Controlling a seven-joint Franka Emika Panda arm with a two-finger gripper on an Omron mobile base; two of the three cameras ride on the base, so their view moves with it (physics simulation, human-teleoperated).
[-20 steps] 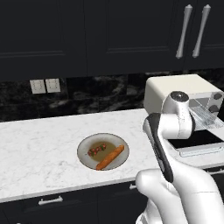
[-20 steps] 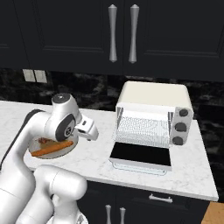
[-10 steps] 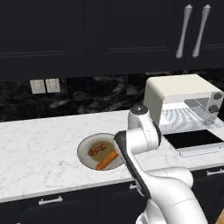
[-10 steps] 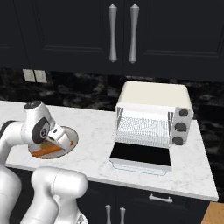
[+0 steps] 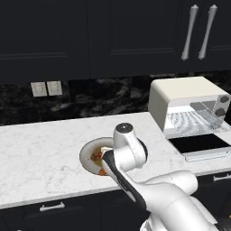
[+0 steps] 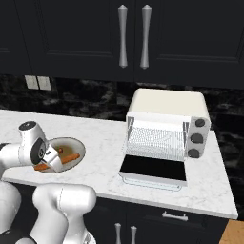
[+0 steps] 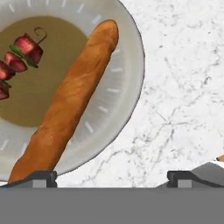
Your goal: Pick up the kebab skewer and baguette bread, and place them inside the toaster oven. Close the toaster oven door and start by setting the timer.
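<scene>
Both spread jaws of the white arm's gripper (image 7: pixel 112 177) have swung from the open cream-white toaster oven (image 6: pixel 167 128) down over the round plate (image 7: pixel 131 65); beneath them lie the orange-brown baguette bread (image 7: pixel 70 98) and chunky kebab skewer (image 7: pixel 19 57), neither gripped yet.

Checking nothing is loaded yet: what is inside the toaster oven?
Inside the toaster oven, just a bare wire rack; the kebab skewer and baguette bread lie on the plate. Its far corners are hidden.
</scene>
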